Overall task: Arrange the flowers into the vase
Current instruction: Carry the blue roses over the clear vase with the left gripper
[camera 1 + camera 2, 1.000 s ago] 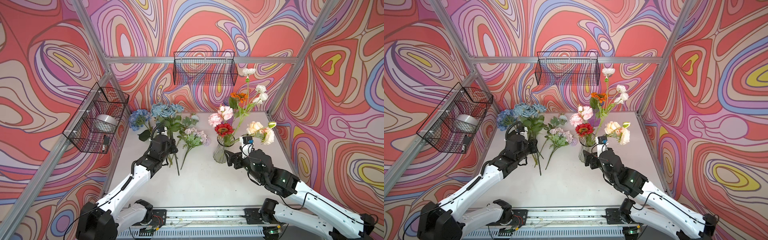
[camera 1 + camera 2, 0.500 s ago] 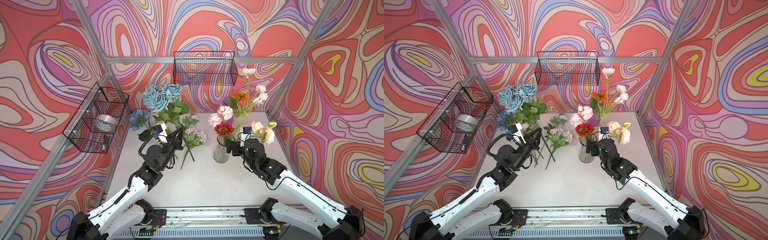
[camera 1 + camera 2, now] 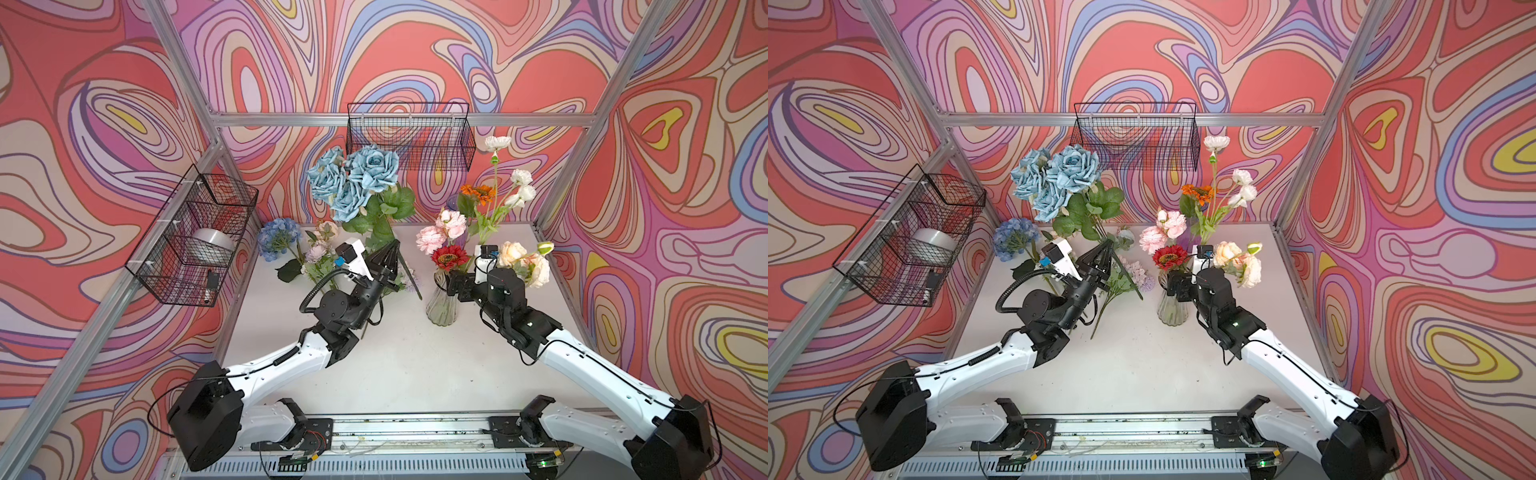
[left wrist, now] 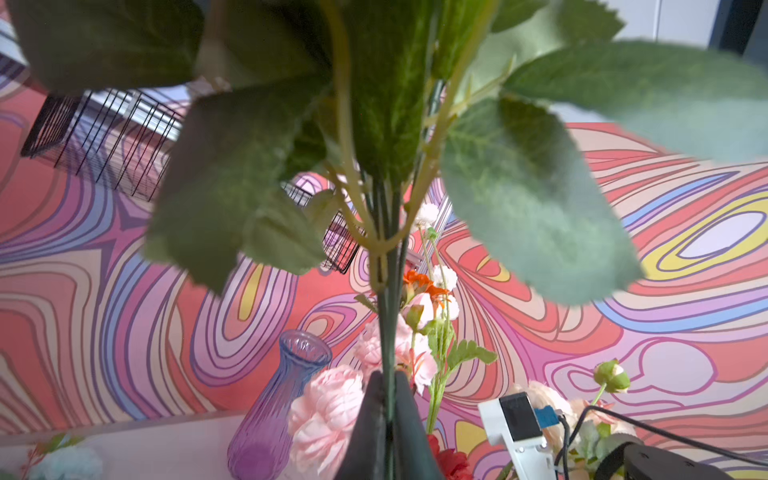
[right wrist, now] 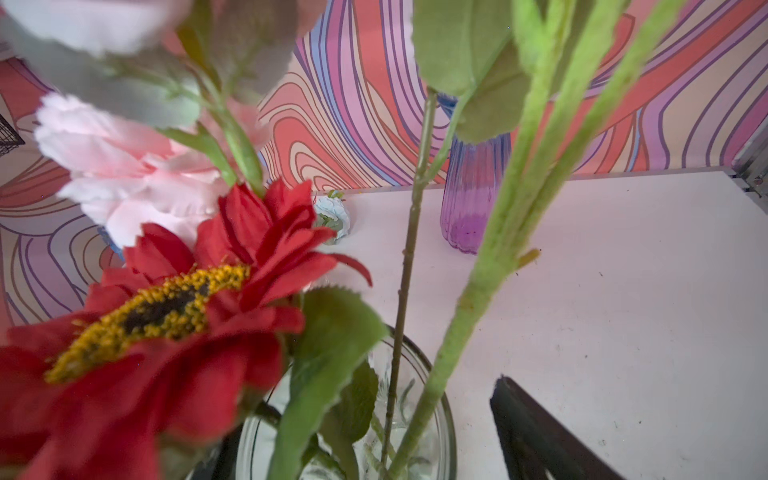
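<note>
My left gripper [image 3: 392,250] [image 3: 1107,246] [image 4: 388,386] is shut on the green stem [image 4: 388,332] of a blue rose spray [image 3: 357,174] [image 3: 1059,174], which it holds upright above the table. The clear glass vase [image 3: 441,305] [image 3: 1172,311] [image 5: 446,399] holds red [image 3: 448,257], pink [image 3: 440,228], peach [image 3: 523,259], orange and white flowers. My right gripper [image 3: 453,286] [image 3: 1177,287] [image 5: 365,415] stands open astride the vase's neck, and one finger [image 5: 540,436] is visibly clear of the rim. A blue hydrangea [image 3: 277,237] and a lilac spray [image 3: 1133,274] lie on the table.
A purple vase [image 4: 278,399] [image 5: 473,187] stands behind the clear one by the back wall. A wire basket [image 3: 409,137] hangs on the back wall. Another wire basket [image 3: 195,237], on the left wall, holds a roll of tape.
My left gripper has lifted the blue rose spray off the table and stood it upright. My right gripper has shifted further in toward the clear vase.
</note>
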`<action>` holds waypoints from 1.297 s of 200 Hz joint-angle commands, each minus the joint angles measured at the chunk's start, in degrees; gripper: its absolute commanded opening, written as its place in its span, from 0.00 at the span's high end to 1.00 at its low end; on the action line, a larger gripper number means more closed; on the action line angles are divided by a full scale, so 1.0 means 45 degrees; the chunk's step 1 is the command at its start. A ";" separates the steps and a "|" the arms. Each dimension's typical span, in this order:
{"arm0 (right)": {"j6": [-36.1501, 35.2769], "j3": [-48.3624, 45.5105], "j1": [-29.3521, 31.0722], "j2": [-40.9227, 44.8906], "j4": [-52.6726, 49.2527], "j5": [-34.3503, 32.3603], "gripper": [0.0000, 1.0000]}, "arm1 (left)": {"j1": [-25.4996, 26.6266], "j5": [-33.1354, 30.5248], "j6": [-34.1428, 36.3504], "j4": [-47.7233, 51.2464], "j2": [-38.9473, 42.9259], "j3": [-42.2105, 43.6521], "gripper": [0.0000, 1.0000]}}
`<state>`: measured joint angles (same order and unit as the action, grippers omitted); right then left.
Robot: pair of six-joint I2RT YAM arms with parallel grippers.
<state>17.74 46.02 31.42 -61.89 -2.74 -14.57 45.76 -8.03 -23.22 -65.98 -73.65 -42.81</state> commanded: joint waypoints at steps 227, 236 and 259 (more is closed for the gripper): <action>0.1937 -0.1086 -0.0126 0.0025 0.0774 -0.1765 0.24 | 0.1949 0.0589 0.4360 -0.2719 -0.6363 -0.2973 1.00; 0.2084 -0.1095 -0.0126 0.0055 0.0722 -0.1883 0.25 | 0.2018 0.0421 0.4246 -0.2731 -0.6472 -0.2901 1.00; 0.2504 -0.1218 -0.0139 0.0099 0.0747 -0.1943 0.27 | 0.2223 -0.0097 0.4104 -0.2727 -0.6707 -0.2768 1.00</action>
<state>26.50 41.98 31.20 -62.30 1.63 -21.41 54.85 -5.65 -5.72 -73.56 -102.76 -56.23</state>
